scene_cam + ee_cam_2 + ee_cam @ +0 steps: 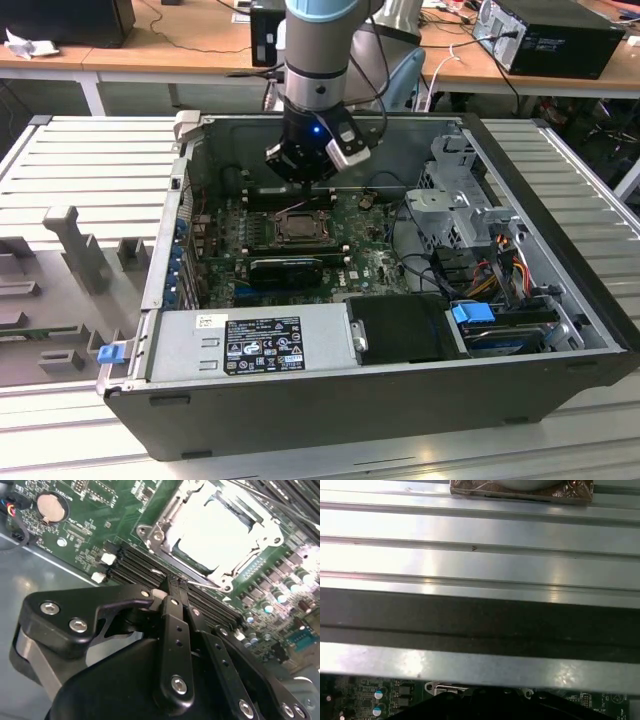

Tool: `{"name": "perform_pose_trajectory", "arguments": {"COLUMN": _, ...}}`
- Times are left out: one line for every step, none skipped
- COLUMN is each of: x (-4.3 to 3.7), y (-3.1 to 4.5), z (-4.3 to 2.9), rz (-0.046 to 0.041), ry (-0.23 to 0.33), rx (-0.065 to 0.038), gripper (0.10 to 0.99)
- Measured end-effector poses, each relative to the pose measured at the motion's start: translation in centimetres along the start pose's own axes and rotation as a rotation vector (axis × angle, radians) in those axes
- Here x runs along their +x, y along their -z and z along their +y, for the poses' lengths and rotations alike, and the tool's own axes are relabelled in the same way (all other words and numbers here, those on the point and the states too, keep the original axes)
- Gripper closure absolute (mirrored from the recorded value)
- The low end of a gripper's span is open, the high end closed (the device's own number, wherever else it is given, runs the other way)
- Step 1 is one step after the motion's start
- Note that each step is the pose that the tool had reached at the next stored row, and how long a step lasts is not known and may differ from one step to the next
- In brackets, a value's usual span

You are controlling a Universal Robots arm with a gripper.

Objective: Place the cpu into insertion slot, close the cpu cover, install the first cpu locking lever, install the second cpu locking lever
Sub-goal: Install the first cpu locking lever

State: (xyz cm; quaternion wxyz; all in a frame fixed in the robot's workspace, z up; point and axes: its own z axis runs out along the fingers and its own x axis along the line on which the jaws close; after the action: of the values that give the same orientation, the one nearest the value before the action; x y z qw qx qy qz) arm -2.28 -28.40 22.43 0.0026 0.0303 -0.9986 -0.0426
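The cpu [215, 527] lies pale and bright inside the insertion slot [297, 228] on the green board. The grey cpu cover [165, 527] is folded down flat around it. My gripper [176, 581] hovers just beside the socket, over the black memory slots, and its two black fingers [175, 615] are pressed together with nothing visible between them. A thin wire locking lever [207, 585] runs along the socket's near edge, and its end is right by the fingertips. In the exterior view the gripper [300, 182] hangs just behind the socket.
The open computer case [540, 220] walls in the board. A long black card [285, 270] lies in front of the socket, the power supply [255, 345] further forward, and a drive cage [460, 200] with cables stands at the exterior view's right. A coin battery [51, 507] sits on the board.
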Motion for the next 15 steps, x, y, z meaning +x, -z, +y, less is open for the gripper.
{"name": "perform_pose_trajectory", "arguments": {"x": -0.08, "y": -0.16, "z": 0.01, "rz": 0.0001, "ry": 0.001, "rx": 0.000, "gripper": 0.980}}
{"name": "perform_pose_trajectory", "arguments": {"x": -0.11, "y": -0.26, "z": 0.02, "rz": 0.0001, "ry": 0.002, "rx": 0.000, "gripper": 0.980}}
{"name": "perform_pose_trajectory", "arguments": {"x": -0.15, "y": -0.37, "z": 0.03, "rz": 0.0003, "ry": 0.003, "rx": 0.000, "gripper": 0.980}}
{"name": "perform_pose_trajectory", "arguments": {"x": -0.22, "y": -0.52, "z": 0.10, "rz": 0.0004, "ry": 0.004, "rx": 0.000, "gripper": 0.980}}
{"name": "perform_pose_trajectory", "arguments": {"x": -0.23, "y": -0.64, "z": 0.14, "rz": 0.0003, "ry": 0.004, "rx": 0.000, "gripper": 0.980}}
{"name": "perform_pose_trajectory", "arguments": {"x": -0.27, "y": -0.75, "z": 0.14, "rz": 0.0005, "ry": 0.005, "rx": 0.000, "gripper": 0.980}}
{"name": "perform_pose_trajectory", "arguments": {"x": -0.29, "y": -0.86, "z": 0.15, "rz": 0.0005, "ry": 0.006, "rx": 0.000, "gripper": 0.980}}
{"name": "perform_pose_trajectory", "arguments": {"x": -0.32, "y": -0.96, "z": 0.15, "rz": 0.0006, "ry": 0.006, "rx": 0.000, "gripper": 0.980}}
{"name": "perform_pose_trajectory", "arguments": {"x": -0.40, "y": -1.10, "z": 0.13, "rz": 0.0006, "ry": 0.007, "rx": 0.000, "gripper": 0.980}}
{"name": "perform_pose_trajectory", "arguments": {"x": -0.46, "y": -1.19, "z": 0.12, "rz": 0.0007, "ry": 0.007, "rx": 0.002, "gripper": 0.980}}
{"name": "perform_pose_trajectory", "arguments": {"x": -0.47, "y": -1.22, "z": 0.12, "rz": 0.0008, "ry": 0.007, "rx": 0.002, "gripper": 0.980}}
{"name": "perform_pose_trajectory", "arguments": {"x": -0.49, "y": -1.27, "z": 0.11, "rz": 0.0007, "ry": 0.007, "rx": 0.002, "gripper": 0.980}}
{"name": "perform_pose_trajectory", "arguments": {"x": -0.54, "y": -1.37, "z": 0.10, "rz": 0.0008, "ry": 0.007, "rx": 0.002, "gripper": 0.980}}
{"name": "perform_pose_trajectory", "arguments": {"x": -0.55, "y": -1.41, "z": 0.09, "rz": 0.0009, "ry": 0.007, "rx": 0.003, "gripper": 0.980}}
{"name": "perform_pose_trajectory", "arguments": {"x": -0.55, "y": -1.41, "z": 0.09, "rz": 0.0010, "ry": 0.007, "rx": 0.003, "gripper": 0.980}}
